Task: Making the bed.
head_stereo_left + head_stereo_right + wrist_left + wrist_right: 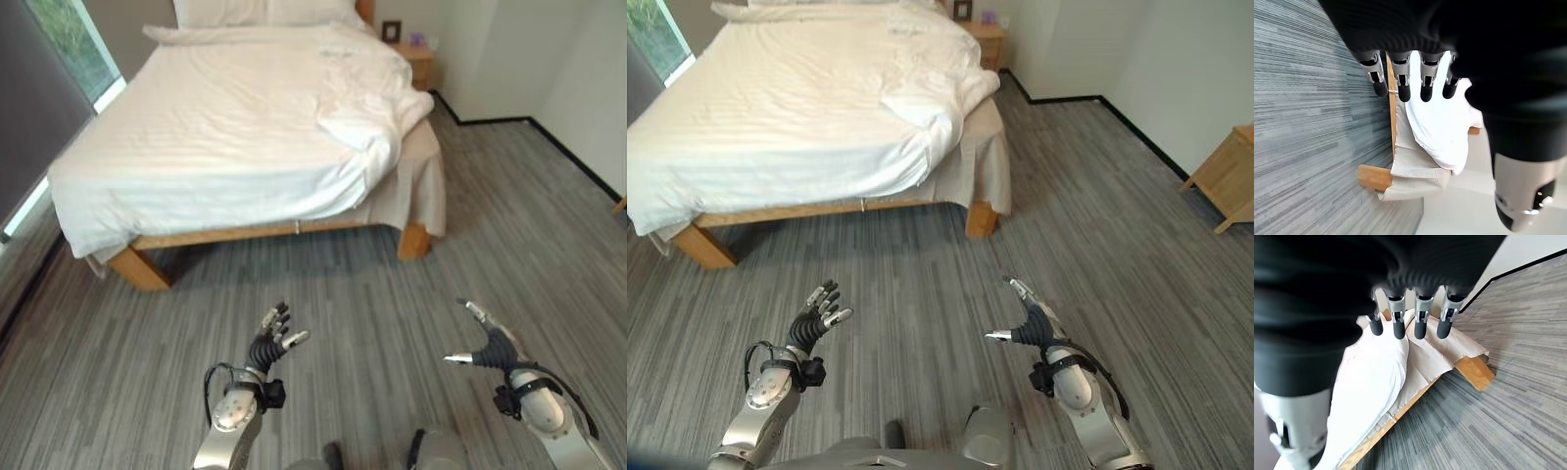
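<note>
A wooden bed (137, 266) stands ahead of me, covered by a white duvet (216, 127) that lies mostly flat. At the near right corner the duvet is bunched and folded back (372, 122), baring a beige sheet (421, 181) that hangs over the mattress side. White pillows (260, 12) lie at the head. My left hand (269, 343) and my right hand (490, 348) hover over the floor well short of the bed, both open and holding nothing. The bed corner (1471, 369) shows past the right hand's fingers.
A wooden nightstand (416, 54) with a small frame stands beyond the bed by the white wall. A window (73, 44) runs along the left side. Another wooden piece of furniture (1225, 181) stands at the right wall. Grey plank floor (353, 284) lies between me and the bed.
</note>
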